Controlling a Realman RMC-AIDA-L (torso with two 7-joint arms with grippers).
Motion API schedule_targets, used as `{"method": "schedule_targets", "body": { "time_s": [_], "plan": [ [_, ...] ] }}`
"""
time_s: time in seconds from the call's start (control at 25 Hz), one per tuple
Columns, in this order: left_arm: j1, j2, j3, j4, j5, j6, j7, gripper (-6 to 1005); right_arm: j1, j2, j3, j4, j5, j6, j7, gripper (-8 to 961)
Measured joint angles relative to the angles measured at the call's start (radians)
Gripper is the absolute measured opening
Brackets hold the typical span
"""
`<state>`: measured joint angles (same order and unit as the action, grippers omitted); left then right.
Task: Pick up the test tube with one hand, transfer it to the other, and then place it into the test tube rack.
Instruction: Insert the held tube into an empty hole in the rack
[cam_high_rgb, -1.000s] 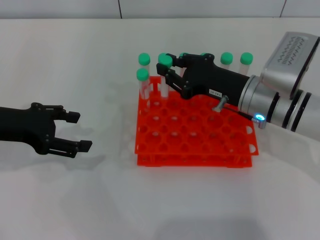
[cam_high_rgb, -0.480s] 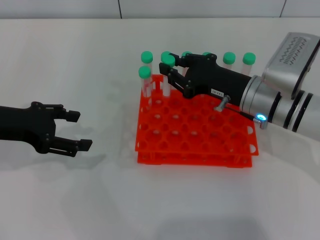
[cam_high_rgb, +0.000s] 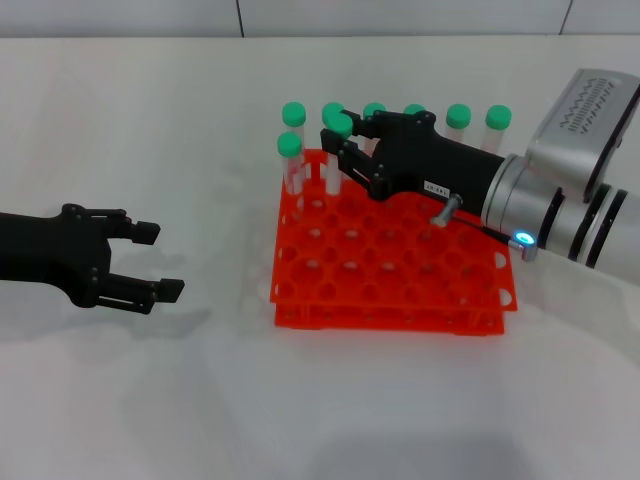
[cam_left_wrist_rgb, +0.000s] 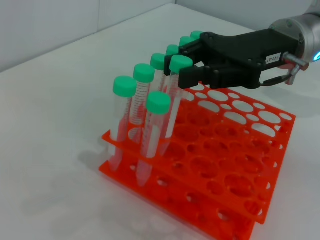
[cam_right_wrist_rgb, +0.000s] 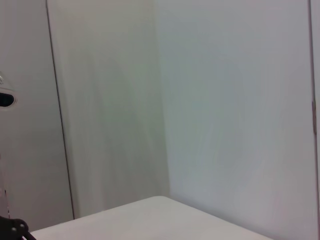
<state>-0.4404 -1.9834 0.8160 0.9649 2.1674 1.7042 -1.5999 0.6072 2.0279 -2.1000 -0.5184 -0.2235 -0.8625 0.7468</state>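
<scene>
- The right gripper's (cam_high_rgb: 336, 140) fingers are closed on the test tube (cam_left_wrist_rgb: 176, 89), just under its green cap; the left gripper (cam_high_rgb: 150, 262) hangs spread and empty at 9 o'clock of the test tube rack (cam_high_rgb: 390, 300).
- Over the last second the tube has moved slightly toward 3 o'clock, the rack shifting a little with it.
- It now stands upright, its lower end in a second-row hole beside the back-row tubes (cam_left_wrist_rgb: 135, 95).
- My reading: placement is nearly complete; only seating and release remain.
</scene>
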Motion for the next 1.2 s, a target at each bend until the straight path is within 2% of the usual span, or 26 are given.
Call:
{"method": "schedule_targets", "body": {
  "time_s": [1.2],
  "plan": [
    [-0.004, 0.001, 0.0, -0.014, 0.0, -0.001, 0.009, 881, 0.005, 0.0, -0.003, -0.002, -0.005, 0.0, 0.006, 264]
  ]
}}
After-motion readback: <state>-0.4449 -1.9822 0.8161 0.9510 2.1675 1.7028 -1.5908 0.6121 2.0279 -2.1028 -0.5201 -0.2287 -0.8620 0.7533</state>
